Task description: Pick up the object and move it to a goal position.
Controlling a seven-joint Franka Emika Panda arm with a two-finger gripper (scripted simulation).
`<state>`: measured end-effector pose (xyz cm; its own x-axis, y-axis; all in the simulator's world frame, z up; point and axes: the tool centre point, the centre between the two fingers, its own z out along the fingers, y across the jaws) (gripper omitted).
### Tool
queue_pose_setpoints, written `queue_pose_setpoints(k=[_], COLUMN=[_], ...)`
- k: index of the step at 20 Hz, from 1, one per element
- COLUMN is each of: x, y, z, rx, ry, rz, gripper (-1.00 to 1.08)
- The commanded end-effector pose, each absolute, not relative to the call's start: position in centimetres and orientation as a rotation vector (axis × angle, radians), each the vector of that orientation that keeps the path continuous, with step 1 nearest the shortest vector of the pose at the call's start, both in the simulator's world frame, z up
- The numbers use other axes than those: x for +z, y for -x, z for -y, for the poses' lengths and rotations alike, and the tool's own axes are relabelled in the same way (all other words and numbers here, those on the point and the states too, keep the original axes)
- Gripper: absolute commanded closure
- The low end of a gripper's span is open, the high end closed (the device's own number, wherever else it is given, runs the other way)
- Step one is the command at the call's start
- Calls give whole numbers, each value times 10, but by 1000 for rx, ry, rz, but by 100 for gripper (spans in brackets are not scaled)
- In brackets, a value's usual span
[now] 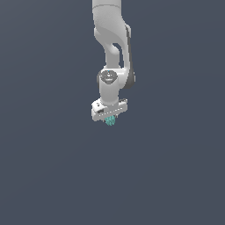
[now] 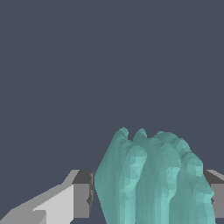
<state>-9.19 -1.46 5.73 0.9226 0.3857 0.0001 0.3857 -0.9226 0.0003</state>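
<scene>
White arm [image 1: 115, 52] hangs over plain dark grey-blue surface [image 1: 176, 176], featureless all round. Gripper [image 1: 110, 119] pinches teal bumpy object [image 1: 110, 121] between fingers [image 2: 81, 199], wrist view confirms.

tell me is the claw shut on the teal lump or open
Shut on it: in the wrist view the teal lump fills the gap between both fingers of the claw.

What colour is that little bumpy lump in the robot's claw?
Teal-green, the lump between the white gripper fingers; clearest in the wrist view.
</scene>
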Motion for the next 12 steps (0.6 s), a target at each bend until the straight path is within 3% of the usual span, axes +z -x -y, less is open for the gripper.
queue_pose_setpoints(k=[1, 12], x=[61, 66], y=[92, 92], z=[30, 51], rx=[0, 0], ry=[-3080, -3080], rz=[-619, -619], gripper=[108, 108])
